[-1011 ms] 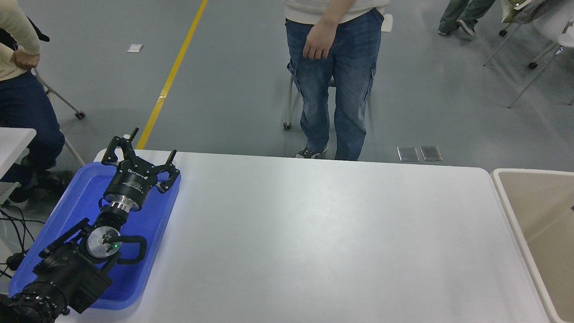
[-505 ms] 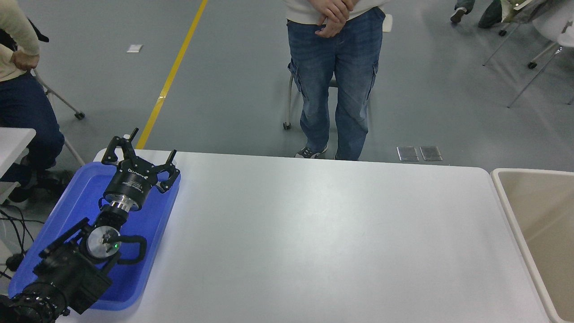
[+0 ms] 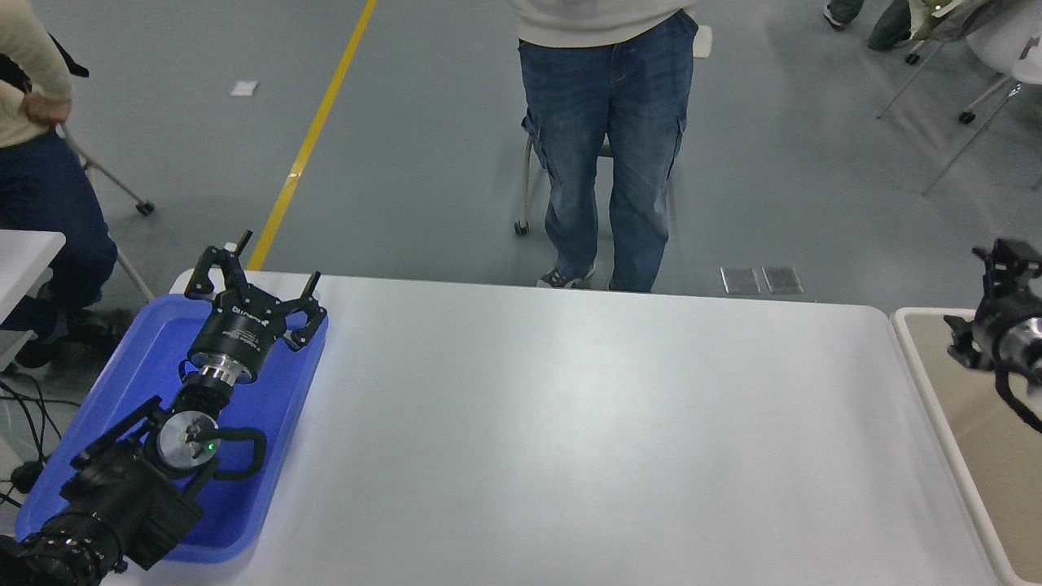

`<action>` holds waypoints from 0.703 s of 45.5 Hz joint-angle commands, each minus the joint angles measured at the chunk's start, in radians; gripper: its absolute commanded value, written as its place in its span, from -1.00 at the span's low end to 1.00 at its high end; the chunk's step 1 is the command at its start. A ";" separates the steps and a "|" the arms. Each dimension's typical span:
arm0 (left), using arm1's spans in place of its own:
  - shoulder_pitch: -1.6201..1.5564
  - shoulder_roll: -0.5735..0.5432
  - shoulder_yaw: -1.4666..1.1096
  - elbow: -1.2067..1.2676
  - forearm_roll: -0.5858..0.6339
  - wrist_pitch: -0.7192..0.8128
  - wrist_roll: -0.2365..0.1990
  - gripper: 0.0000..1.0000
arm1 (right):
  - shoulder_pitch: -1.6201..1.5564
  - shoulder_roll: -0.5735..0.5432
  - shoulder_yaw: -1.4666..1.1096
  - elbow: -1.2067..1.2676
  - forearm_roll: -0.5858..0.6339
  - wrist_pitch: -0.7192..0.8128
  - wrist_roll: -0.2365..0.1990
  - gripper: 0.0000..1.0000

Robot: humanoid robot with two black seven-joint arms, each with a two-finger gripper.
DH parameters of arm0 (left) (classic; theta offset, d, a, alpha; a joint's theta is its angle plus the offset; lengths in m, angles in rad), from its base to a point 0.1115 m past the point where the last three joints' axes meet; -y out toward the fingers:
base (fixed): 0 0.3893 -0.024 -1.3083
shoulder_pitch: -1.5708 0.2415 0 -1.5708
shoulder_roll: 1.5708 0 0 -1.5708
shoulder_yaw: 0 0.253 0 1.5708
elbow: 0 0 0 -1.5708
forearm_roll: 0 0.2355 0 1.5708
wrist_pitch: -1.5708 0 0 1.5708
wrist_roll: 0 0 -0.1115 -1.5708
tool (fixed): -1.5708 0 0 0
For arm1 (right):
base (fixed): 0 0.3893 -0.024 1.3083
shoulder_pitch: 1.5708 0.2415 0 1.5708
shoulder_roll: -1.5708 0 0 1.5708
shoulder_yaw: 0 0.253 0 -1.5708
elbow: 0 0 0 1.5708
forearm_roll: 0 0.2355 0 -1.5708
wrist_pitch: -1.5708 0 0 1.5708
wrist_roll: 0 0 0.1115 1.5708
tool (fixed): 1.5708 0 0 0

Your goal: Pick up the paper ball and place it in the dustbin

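Right claw (image 3: 1000,313), grip state indiscernible, hung over the dustbin (image 3: 936,389); no paper ball visible. Left claw (image 3: 251,281) parked open. Next: locate the ball.

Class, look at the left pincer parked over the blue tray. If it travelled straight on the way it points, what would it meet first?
Probably nothing on the table. The left pincer points up and slightly right past the tray rim and the table edge toward open floor; depth is unclear.
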 commanded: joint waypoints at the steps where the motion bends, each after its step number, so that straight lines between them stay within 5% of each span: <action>1: 0.000 0.000 0.000 0.000 -0.001 0.000 0.000 1.00 | -0.083 0.078 0.096 0.090 0.041 0.110 0.130 1.00; 4: 0.000 0.000 0.000 0.000 0.000 0.000 0.000 1.00 | -0.107 0.095 0.105 0.130 0.061 0.139 0.167 1.00; 10: 0.000 0.000 0.000 0.000 0.000 0.000 0.000 1.00 | -0.138 0.190 0.120 0.144 0.061 0.148 0.319 1.00; 17: 0.000 0.000 0.000 0.000 0.000 0.000 0.000 1.00 | -0.162 0.262 0.137 0.138 0.064 0.137 0.405 1.00; 32: 0.000 0.000 0.000 0.000 -0.001 0.000 0.000 1.00 | -0.218 0.302 0.152 0.132 0.076 0.130 0.428 1.00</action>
